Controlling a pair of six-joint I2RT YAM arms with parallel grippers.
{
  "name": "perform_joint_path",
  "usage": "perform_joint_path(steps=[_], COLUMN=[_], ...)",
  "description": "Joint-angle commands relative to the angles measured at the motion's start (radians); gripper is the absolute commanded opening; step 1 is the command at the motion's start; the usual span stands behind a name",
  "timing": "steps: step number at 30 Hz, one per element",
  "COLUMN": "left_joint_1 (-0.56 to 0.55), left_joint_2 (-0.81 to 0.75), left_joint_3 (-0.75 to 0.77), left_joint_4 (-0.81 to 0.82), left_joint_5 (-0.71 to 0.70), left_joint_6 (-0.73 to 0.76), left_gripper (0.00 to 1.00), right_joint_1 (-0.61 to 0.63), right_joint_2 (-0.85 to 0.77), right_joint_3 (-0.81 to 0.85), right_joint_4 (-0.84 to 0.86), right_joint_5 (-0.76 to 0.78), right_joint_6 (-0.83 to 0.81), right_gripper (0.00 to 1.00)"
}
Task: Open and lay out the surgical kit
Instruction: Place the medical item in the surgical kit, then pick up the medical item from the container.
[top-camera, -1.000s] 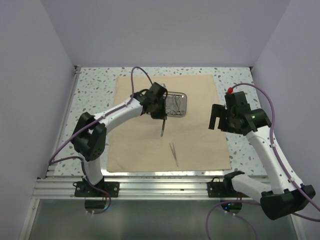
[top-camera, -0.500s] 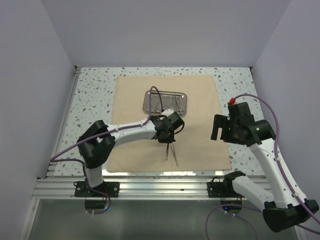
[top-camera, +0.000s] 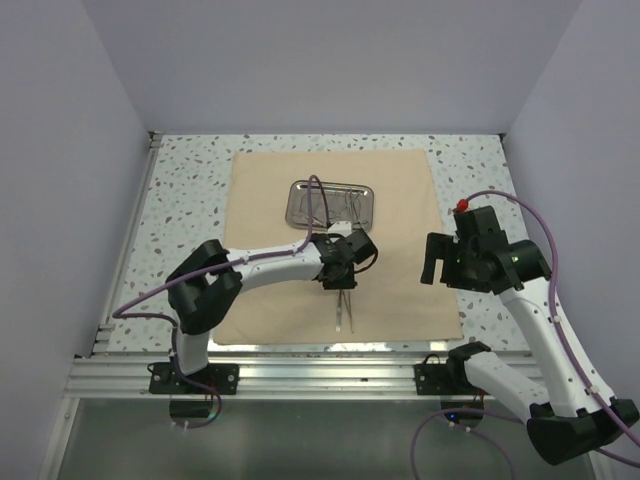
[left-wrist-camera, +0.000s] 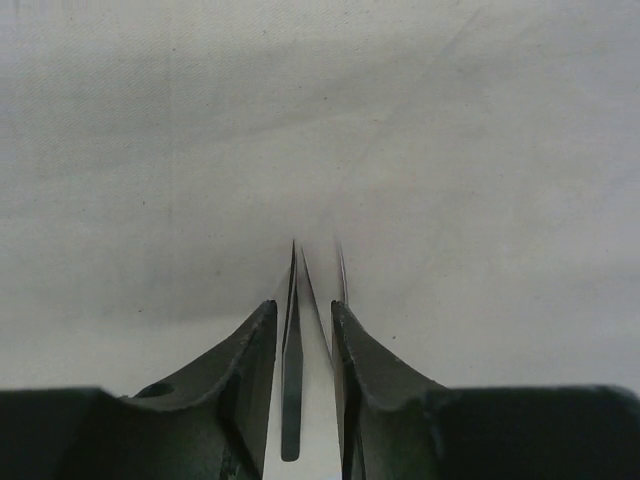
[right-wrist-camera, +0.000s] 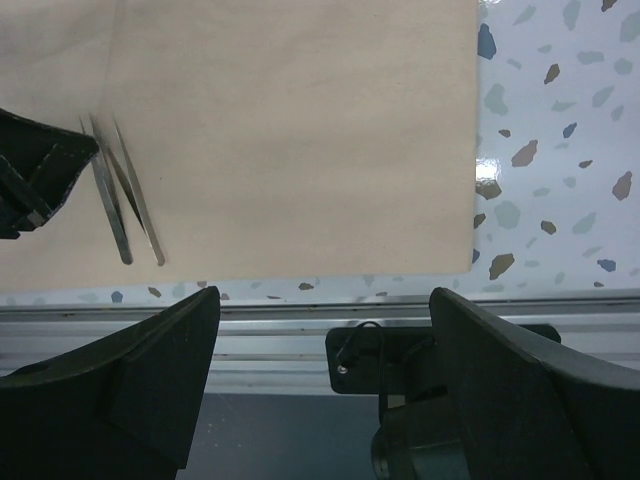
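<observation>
Cloth wrap (top-camera: 400, 200) lies spread flat on the speckled surface (top-camera: 190, 190), so the opening step looks done. The steel tray (top-camera: 370, 190) sits uncovered on the far middle of the wrap. A cluster of slim instruments (top-camera: 345, 207) is inside it, too small to count or tell kinds. Two tweezers (top-camera: 343, 305) lie on the cloth nearer the arms, side by side and roughly parallel, running toward the near edge. Left hand (left-wrist-camera: 301, 310) is down low over their far ends. In the wrist view its fingers (left-wrist-camera: 250, 370) are slightly parted, with one pair lying between them and a sliver of gap on each side. The grip is not clamped, and this reads as a set-down onto the cloth. The neighbour (left-wrist-camera: 340, 270) lies just beside it, outside the fingers. Right hand (right-wrist-camera: 320, 300) hovers near the right edge of the wrap, well apart from the tray, fingers spread wide and holding nothing. Judgement: layout begun, not finished, with two pieces out and the bulk in the tray. What is left is to carry the remaining instruments to the cloth and line them up beside the tweezers. I cannot tell whether the tray itself is meant to move.
</observation>
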Motion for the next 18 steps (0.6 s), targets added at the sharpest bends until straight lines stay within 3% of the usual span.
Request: perform_joint_path(steps=[1,5,6,8,13,18], left_joint_1=[-0.002,0.018,0.030,0.082,0.275,0.409], left_joint_2=[-0.005,-0.010,-0.013,-0.023,-0.014,0.065], left_joint_3=[0.113,0.200,0.216,0.248,0.251,0.303], left_joint_4=[-0.059,-0.120,-0.135,-0.146,-0.096,-0.039], left_joint_5=[-0.051,-0.093,-0.101,-0.116,-0.082,-0.055], left_joint_6=[0.020,0.109,0.131,0.167,0.250,0.278], left_gripper=[0.34,0.39,0.45,0.58,0.64,0.81], right_joint_1=[0.004,0.004,0.004,0.003,0.004,0.004], right_joint_2=[-0.003,-0.007,-0.008,-0.011,-0.009,0.017], right_joint_3=[0.029,0.033,0.033,0.032,0.032,0.081], right_joint_4=[-0.007,0.000,0.003,0.008,0.019,0.017], right_joint_5=[-0.009,0.005,0.005,0.001,0.002,0.045], right_joint_6=[-0.009,-0.009,-0.009,0.000,0.017,0.029], right_gripper=[0.89,0.89,0.90,0.90,0.90,0.90])
